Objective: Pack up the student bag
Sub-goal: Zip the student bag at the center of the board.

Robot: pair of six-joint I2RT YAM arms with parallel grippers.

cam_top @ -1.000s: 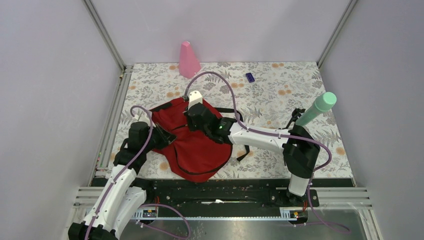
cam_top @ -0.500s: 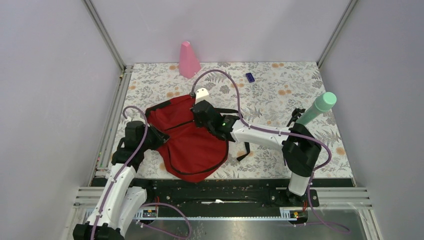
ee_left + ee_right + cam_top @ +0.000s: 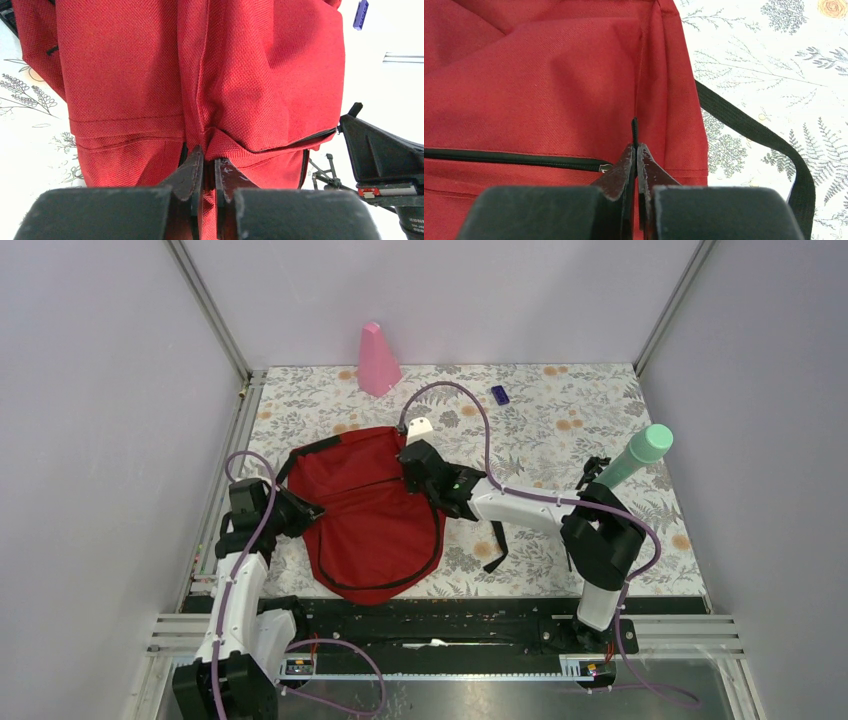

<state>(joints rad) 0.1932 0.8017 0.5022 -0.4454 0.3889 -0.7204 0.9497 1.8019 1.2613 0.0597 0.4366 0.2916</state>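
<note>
My left gripper (image 3: 204, 161) pinched almost closed on a fold of the red bag (image 3: 125, 75), cloth spreading ahead of it, my right gripper (image 3: 636, 149) clamped tight on a thin black tab (image 3: 634, 130) at the bag's seam, zipper (image 3: 514, 159) to its left, black strap (image 3: 749, 125) to its right

I see my left arm (image 3: 232, 585) drawn in above its base, wrist turned inward, and the left gripper (image 3: 207, 161) pinching a fold of the student bag (image 3: 370, 515). My right arm (image 3: 520, 508) stretches low toward the left, and the right gripper (image 3: 636, 149) is pressed tight on a thin black tab of the bag.
</note>
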